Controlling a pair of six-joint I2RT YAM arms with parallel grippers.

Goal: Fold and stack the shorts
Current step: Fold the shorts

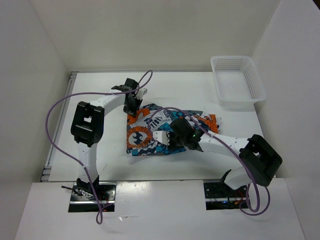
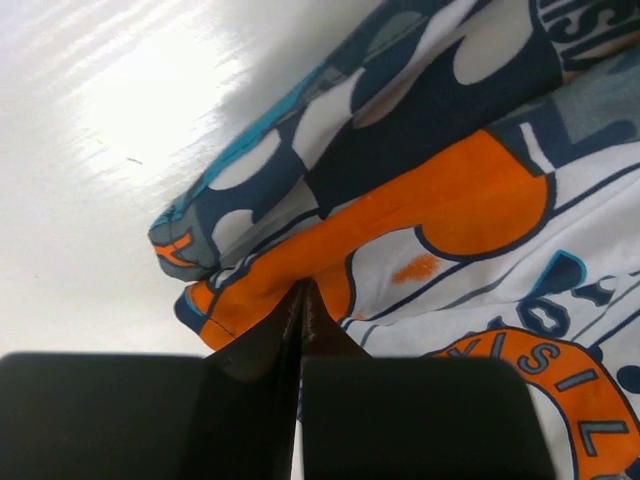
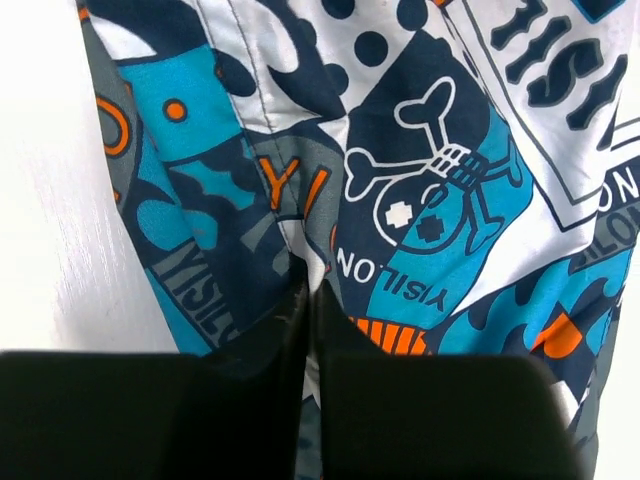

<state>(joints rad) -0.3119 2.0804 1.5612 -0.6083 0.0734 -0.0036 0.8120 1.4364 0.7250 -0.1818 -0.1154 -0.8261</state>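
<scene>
While both arms are gripping the soft blue-orange cartoon-print fabric shorts [image 1: 150, 137], a fold seems to be starting.
Top view: they are lying crumpled on the white table [image 1: 100, 95], the white plastic mesh basket [image 1: 238, 82] sitting far right. Left wrist: the left gripper [image 2: 303, 290] is pinching the far orange hem. Right wrist: the right gripper [image 3: 308, 290] is clamping the near blue edge; both need letting go next.

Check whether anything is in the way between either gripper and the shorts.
Nothing visible. The left gripper is shut on the shorts at an orange-edged corner; the right gripper is shut on their printed fabric. The white mesh basket sits apart, far right.
</scene>
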